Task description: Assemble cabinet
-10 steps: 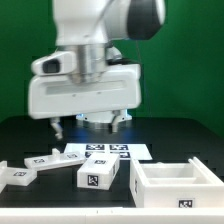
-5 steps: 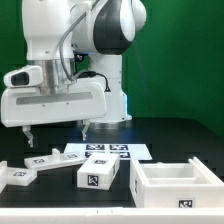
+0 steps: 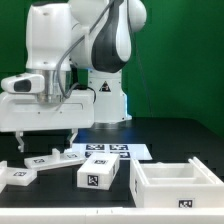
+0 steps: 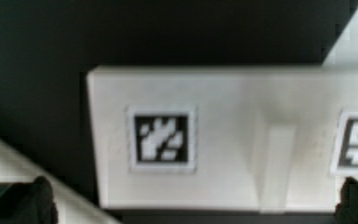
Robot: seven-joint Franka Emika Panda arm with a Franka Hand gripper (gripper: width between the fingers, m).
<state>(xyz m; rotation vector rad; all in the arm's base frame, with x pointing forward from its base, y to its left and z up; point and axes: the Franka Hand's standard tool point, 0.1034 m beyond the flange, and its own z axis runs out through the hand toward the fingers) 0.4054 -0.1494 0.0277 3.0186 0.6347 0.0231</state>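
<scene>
The cabinet (image 3: 171,183), a large white open box with thick walls and a tag on its front, stands at the front on the exterior view's right. My gripper (image 3: 46,140) hangs open and empty above the loose white parts on the exterior view's left. Right below it lies a flat white tagged panel (image 3: 50,159). In the wrist view the gripper (image 4: 186,205) is wide open, with the dark fingertips (image 4: 16,203) at both lower corners and the white panel (image 4: 229,120) with its tag between and beyond them.
A white tagged block (image 3: 97,175) lies in front of the marker board (image 3: 108,150). Another white part (image 3: 17,176) lies at the far left near the front edge. The robot base (image 3: 105,100) stands behind the marker board.
The arm has swung toward the exterior view's left and dropped a little, so the open gripper now hangs over the left panel instead of the marker board.
</scene>
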